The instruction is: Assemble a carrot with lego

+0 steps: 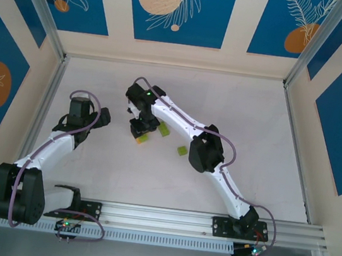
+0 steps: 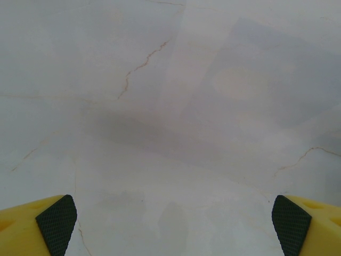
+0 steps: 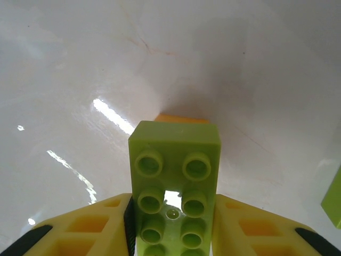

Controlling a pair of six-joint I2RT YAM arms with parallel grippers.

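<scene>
My right gripper (image 3: 171, 221) is shut on a lime-green lego brick (image 3: 174, 170), a two-by-four piece with its studs facing the camera, gripped by its long sides. The edge of an orange brick (image 3: 181, 118) peeks out behind its far end, down on the table. From above, the right gripper (image 1: 140, 128) sits left of centre with the green and orange pieces (image 1: 142, 138) under it. My left gripper (image 2: 173, 224) is open over bare table, with nothing between its black pads (image 2: 56, 224). From above, the left gripper (image 1: 97, 119) hangs a little left of the right one.
Two loose lime-green bricks lie right of the right gripper, one (image 1: 165, 131) close by and another (image 1: 182, 150) nearer the arm's elbow. A green brick edge (image 3: 333, 202) shows at the right of the right wrist view. Aluminium rails and patterned walls (image 1: 175, 7) bound the table.
</scene>
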